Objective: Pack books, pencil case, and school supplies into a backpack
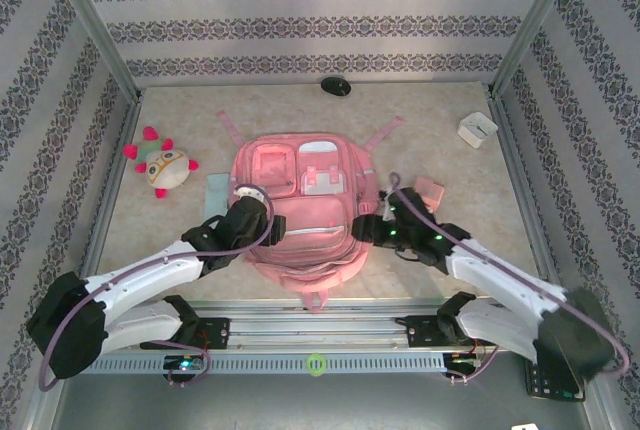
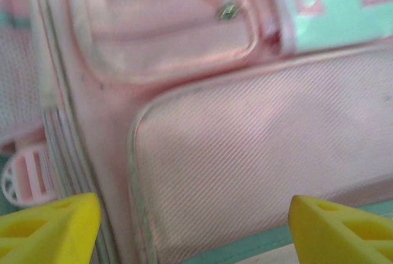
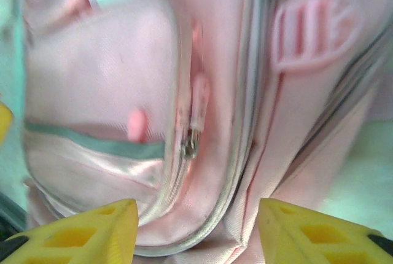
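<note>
One backpack [image 1: 310, 250] is laid flat at mid-table. The left claw [image 1: 248, 200] is held over its left part, fingers spread wide with nothing between them, a front pocket seen beneath. The right claw [image 1: 363, 228] is set at its right edge, likewise parted and empty, above a zip pull [image 3: 190, 147]. One pencil case [image 1: 214, 190] lies just left of the backpack, and one pink block [image 1: 430, 190] lies near its right side.

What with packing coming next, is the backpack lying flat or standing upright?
Lying flat: the backpack faces the top camera with front pockets up, straps splayed.
</note>
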Controlling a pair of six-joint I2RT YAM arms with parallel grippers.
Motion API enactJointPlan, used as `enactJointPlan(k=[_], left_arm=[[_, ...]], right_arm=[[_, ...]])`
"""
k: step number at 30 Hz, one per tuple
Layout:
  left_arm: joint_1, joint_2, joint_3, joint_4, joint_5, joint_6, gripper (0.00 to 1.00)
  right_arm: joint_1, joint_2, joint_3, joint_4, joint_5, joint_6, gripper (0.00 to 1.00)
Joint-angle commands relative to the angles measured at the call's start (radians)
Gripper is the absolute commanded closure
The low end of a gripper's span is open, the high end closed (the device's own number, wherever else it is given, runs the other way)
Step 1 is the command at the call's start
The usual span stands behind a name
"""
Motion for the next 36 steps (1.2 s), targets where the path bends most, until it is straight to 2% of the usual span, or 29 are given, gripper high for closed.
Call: enactJointPlan(k=[1,5,10,12,14,20,27,30,31,32,34,36], left_arm=[[-0.015,-0.014,0.058,-0.056,-0.004,0.214,0.20],[-0.045,-0.030,0.037,0.077,0.180,0.472,0.24],[-0.111,0.033,0.003,0.207,0.344,0.778,0.25],[-0.141,0.086,0.018,0.200,0.386,0.934,0.24],[-0.158,0.141,0.041,0.184,0.375,1.030,0.21],[-0.161,0.264,0.113,0.198,0.292,1.134,0.16],[-0.162,0.317,0.130,0.260,0.316,1.133,0.07],[-0.162,0.364,0.149,0.258,0.277,1.137,0.06],[-0.162,0.378,0.156,0.257,0.263,1.140,0.07],[-0.162,0.393,0.160,0.259,0.245,1.141,0.12],[-0.162,0.401,0.161,0.277,0.224,1.122,0.38],[-0.162,0.369,0.139,0.320,0.246,1.085,0.55]], right_arm=[[-0.123,-0.102,0.052,-0.188,-0.087,-0.087,0.45],[-0.227,-0.156,0.077,-0.257,-0.160,-0.160,0.45],[-0.242,-0.138,0.052,-0.202,-0.182,-0.149,0.46],[-0.242,-0.120,0.035,-0.161,-0.203,-0.132,0.46],[-0.240,-0.110,0.029,-0.148,-0.212,-0.125,0.47],[-0.239,-0.122,0.015,-0.133,-0.209,-0.122,0.47],[-0.240,-0.124,0.005,-0.113,-0.214,-0.124,0.46],[-0.240,-0.114,0.002,-0.106,-0.226,-0.129,0.46],[-0.241,-0.112,0.002,-0.104,-0.230,-0.133,0.46],[-0.239,-0.112,0.002,-0.104,-0.232,-0.138,0.46],[-0.239,-0.117,0.003,-0.103,-0.232,-0.158,0.46],[-0.241,-0.126,0.006,-0.105,-0.227,-0.188,0.46]])
